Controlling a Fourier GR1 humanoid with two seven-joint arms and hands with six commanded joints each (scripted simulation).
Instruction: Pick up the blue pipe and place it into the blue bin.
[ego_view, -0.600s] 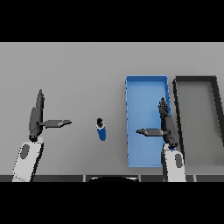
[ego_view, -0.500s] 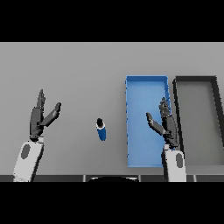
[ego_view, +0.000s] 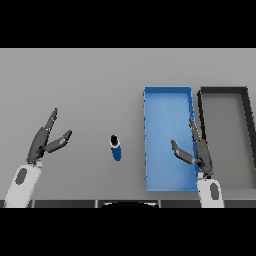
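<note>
A shallow rectangular blue bin (ego_view: 167, 100) sits right of centre in the frame on the flat grey desk (ego_view: 80, 85), its long sides running from the upper part of the scene down toward the lower edge. Nothing lies in it; only its bare blue floor shows. Just beside it, at the far right of the frame, stands a dark grey rectangular bin (ego_view: 223, 91) of about the same shape, and it too holds nothing that can be seen. The two bins are close together, with a thin strip of desk between them.

The short blue pipe with a dark end (ego_view: 115, 147) rests on the desk a little left of the blue bin's lower left side, apart from it and from both hands.

The right robot hand (ego_view: 196, 147) hangs over the lower right part of the blue bin, fingers straight and thumb spread wide, holding nothing. The left robot hand (ego_view: 46, 139) shows at lower left, likewise spread wide with nothing in it, well apart from the pipe.

Bare desk fills the upper and left parts of the frame
</note>
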